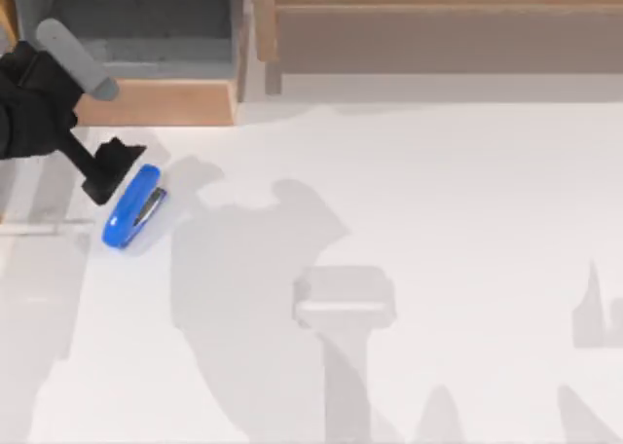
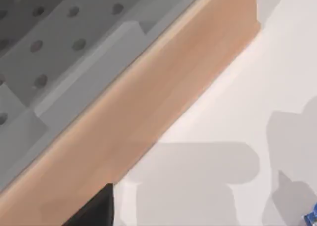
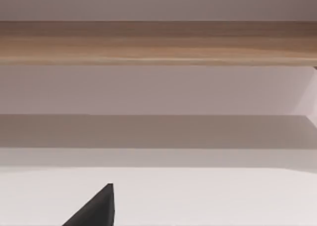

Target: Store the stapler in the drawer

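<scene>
The stapler [image 1: 133, 208] lies on the white table [image 1: 409, 269], toward the top view's left, its long body running from about one o'clock to seven o'clock, blue top up and the silver underside showing along one edge. Touching or just beside its one o'clock end sits the left gripper [image 1: 109, 171], black, low near the table. I cannot tell whether its fingers are spread or closed, nor whether they grip the stapler at all.

From the stapler, the drawer [image 1: 156, 103] lies toward twelve o'clock, pulled open: tan front panel nearest, grey floor beyond. The left wrist view shows that panel [image 2: 148, 112] running diagonally and the grey interior [image 2: 59, 52] behind it.

Judging from this, the step is securing the stapler. A good grasp would cross the narrow width near the middle rather than the end, so it does not swing. The lift must then clear the front panel before moving toward twelve o'clock.

The right arm is parked; its wrist view faces a wooden rail [image 3: 158, 42].
</scene>
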`<state>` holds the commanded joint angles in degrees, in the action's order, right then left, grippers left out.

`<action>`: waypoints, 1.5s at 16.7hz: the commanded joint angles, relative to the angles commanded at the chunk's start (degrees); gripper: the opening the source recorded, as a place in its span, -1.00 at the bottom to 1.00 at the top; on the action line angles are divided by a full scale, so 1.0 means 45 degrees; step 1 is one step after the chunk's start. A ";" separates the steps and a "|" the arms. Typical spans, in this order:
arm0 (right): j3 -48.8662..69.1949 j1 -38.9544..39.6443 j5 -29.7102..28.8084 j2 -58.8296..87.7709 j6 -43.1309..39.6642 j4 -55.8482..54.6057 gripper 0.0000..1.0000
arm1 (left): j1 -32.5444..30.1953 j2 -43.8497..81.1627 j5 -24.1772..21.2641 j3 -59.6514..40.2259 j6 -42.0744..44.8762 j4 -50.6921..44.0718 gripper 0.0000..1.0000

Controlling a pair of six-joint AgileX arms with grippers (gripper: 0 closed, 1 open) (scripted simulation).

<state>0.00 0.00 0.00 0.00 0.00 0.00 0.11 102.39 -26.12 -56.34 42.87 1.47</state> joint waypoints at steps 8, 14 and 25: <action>0.0000 0.0000 0.0000 0.0000 0.0000 0.0000 1.00 | -0.2178 0.2679 0.3791 -0.6140 -0.4693 -1.0104 1.00; 0.0000 0.0000 0.0000 0.0000 0.0000 0.0000 1.00 | -0.2740 0.4263 0.5576 -0.8970 -0.6568 -1.4331 1.00; 0.0000 0.0000 0.0000 0.0000 0.0000 0.0000 1.00 | -0.2746 0.4761 0.5770 -0.8605 -0.6725 -1.3793 1.00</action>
<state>0.00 0.00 0.00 0.00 0.00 0.00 -12.25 123.82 -0.15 -95.06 12.61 -60.60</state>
